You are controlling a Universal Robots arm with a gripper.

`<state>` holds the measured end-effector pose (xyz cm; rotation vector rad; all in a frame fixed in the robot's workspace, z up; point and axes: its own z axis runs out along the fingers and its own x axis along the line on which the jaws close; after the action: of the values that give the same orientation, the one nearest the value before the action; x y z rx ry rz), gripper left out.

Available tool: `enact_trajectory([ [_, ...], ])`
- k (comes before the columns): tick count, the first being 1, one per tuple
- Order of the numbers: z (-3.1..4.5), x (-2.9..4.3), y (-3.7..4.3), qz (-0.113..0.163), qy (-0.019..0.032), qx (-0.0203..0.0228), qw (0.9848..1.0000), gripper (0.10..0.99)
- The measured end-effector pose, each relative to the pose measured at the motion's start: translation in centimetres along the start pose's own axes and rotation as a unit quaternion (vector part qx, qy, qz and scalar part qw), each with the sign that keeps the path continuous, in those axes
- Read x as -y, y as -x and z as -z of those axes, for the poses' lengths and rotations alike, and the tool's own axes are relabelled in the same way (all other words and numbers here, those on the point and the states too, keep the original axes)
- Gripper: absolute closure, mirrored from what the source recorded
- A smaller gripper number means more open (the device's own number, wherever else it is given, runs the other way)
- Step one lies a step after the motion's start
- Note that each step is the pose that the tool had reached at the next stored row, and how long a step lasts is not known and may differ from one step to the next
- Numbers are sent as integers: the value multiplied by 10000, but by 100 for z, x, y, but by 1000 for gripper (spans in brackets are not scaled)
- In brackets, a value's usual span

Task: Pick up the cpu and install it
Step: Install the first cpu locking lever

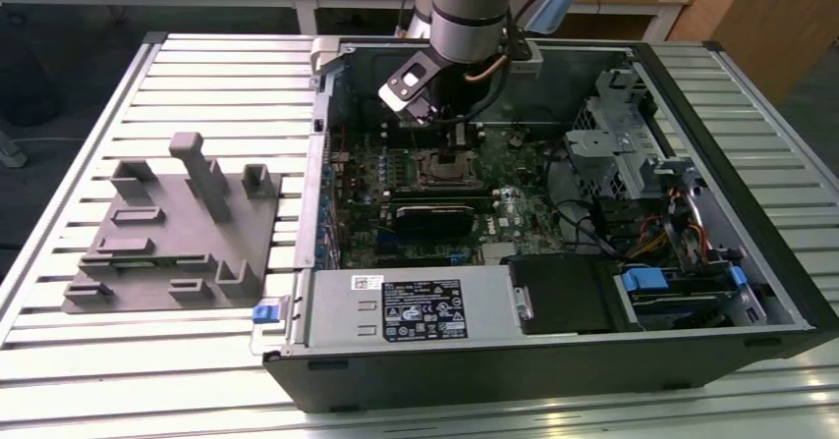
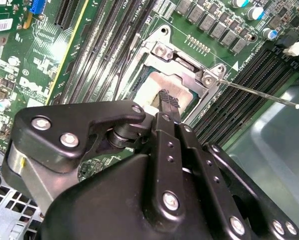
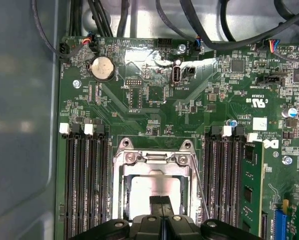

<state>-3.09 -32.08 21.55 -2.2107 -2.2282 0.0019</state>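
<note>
1. In the exterior view an open case (image 1: 525,375) lies on a slatted bench (image 1: 196,76). A grey fixture (image 1: 171,233) stands on the bench at 9 o'clock from the case, apart from it.
2. The arm (image 1: 466,7) enters from 12 o'clock and reaches down into the case. Its end effector (image 1: 450,154) is over the socket on the green board (image 1: 373,169), at about 10 o'clock from the case's middle.
3. The cpu (image 3: 152,186), a pale silver square, lies flat inside the socket's metal frame (image 3: 120,175). The second wrist view shows it there too.
4. The end effector's fingers (image 3: 157,202) are together, with only a thin seam between them. Their tips are right at the cpu's top, near one edge, and I cannot tell whether they touch it.
5. A thin lever (image 2: 259,92) sticks out from a corner of the frame.
6. Memory slots (image 3: 84,190) flank the socket on both sides.
7. A coin cell (image 3: 103,68) sits on the board, well apart from the socket.
</note>
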Motion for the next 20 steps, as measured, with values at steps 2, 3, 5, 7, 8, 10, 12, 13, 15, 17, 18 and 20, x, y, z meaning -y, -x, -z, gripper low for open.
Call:
enact_trajectory([
  [2, 42, 0, 0, 0, 0, -1, 10000, 980],
  [3, 53, 0, 0, 0, 0, -1, 10000, 980],
  [5, 76, 0, -1, 0, 0, -1, 10000, 980],
  [7, 143, 0, 0, 0, 1, -1, 10000, 980],
  [8, 167, 0, 0, 0, 1, -1, 10000, 980],
  [10, 217, 0, 0, 0, 4, -1, 10000, 980],
  [12, 274, 0, -1, 0, 6, -1, 10000, 980],
  [13, 302, 1, -1, 0, 7, -1, 10000, 980],
  [15, 349, 1, -1, 0, 8, -1, 10000, 980],
  [17, 368, 1, -1, 0, 9, -1, 10000, 980],
  [18, 368, 2, -1, 2, 11, -1, 10000, 980],
  [20, 368, 6, -1, 87, 11, -1, 10000, 980],
])
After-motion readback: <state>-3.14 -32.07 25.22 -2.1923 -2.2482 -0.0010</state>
